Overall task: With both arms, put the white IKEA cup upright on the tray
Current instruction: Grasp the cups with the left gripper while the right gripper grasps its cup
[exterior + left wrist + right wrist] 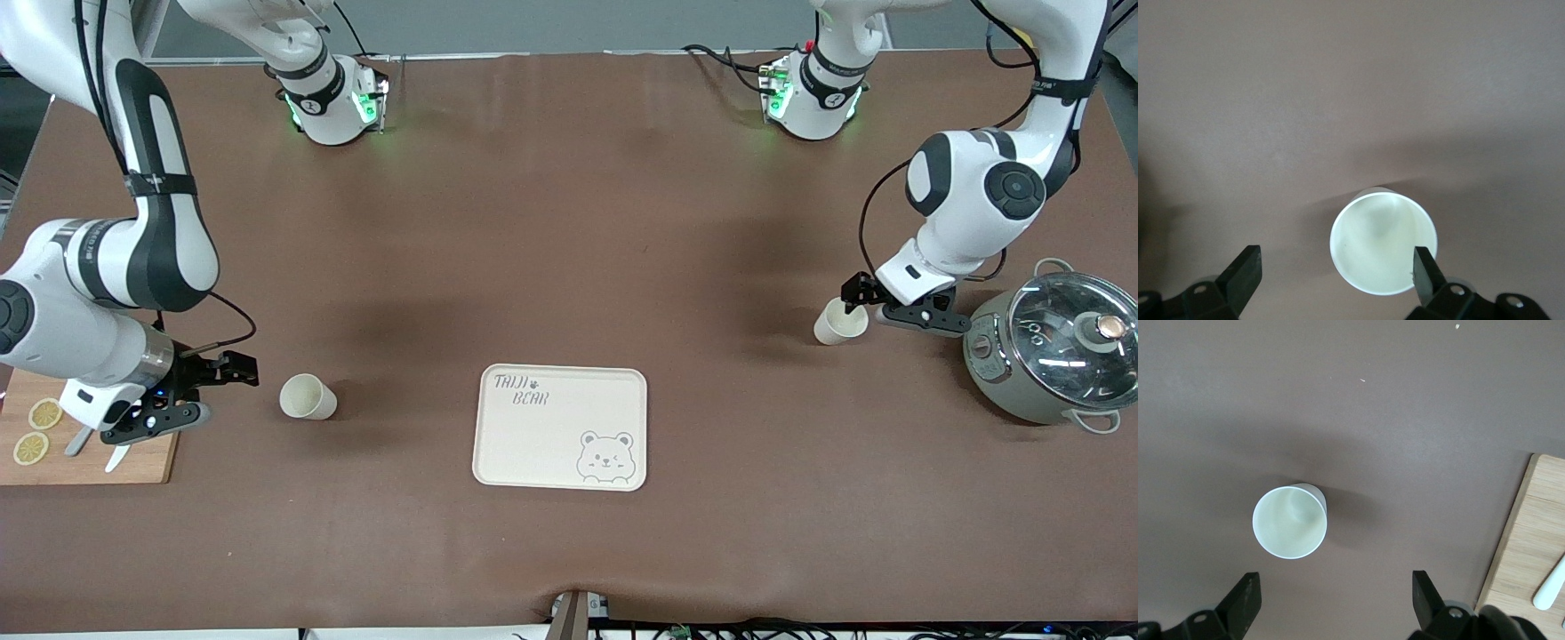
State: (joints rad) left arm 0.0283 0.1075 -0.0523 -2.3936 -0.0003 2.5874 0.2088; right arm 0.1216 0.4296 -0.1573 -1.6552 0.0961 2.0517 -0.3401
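The cream-white tray (pixel 533 444) with the bear face lies in the middle of the table, nearer to the front camera. One white cup (pixel 839 322) stands upright toward the left arm's end. My left gripper (pixel 853 292) is open just over it; in the left wrist view the cup (pixel 1383 250) sits off-centre in the gripper (pixel 1335 270), one finger (pixel 1425 270) at its rim. A second white cup (pixel 308 396) stands upright toward the right arm's end. My right gripper (pixel 238 369) is open and empty beside it; the right wrist view shows this cup (pixel 1289 522) just clear of the gripper (pixel 1335 600).
A grey pot with a glass lid (pixel 1053 347) stands beside the left gripper at the table's end. A wooden cutting board (pixel 151 458) with lemon slices (pixel 31 447) and a white utensil (pixel 1548 587) lies under the right arm's wrist.
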